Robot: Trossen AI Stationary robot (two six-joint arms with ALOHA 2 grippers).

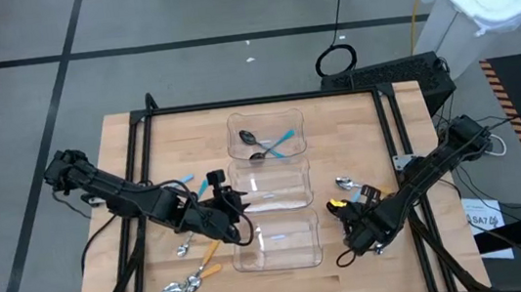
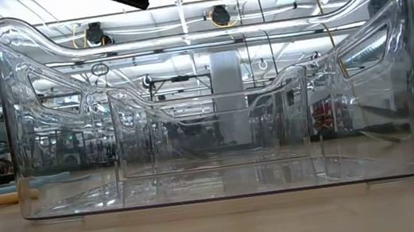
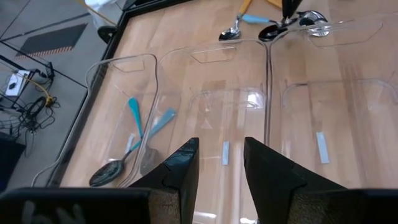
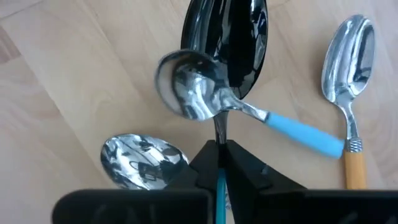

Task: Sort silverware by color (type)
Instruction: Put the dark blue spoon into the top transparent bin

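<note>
The right hand (image 4: 219, 163) is pinched shut on the neck of a dark spoon (image 4: 233, 37) just ahead of its fingers, low over the worktop (image 4: 74, 81), while the left hand (image 3: 221, 163) hangs half open, empty, above the clear bins (image 3: 211, 118).

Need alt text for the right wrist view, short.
The right claw is shut on the thin neck of a dark-bowled spoon with a light-blue handle, over the wooden table. A silver spoon with a light-blue handle lies across it; an orange-handled silver spoon lies apart.
</note>
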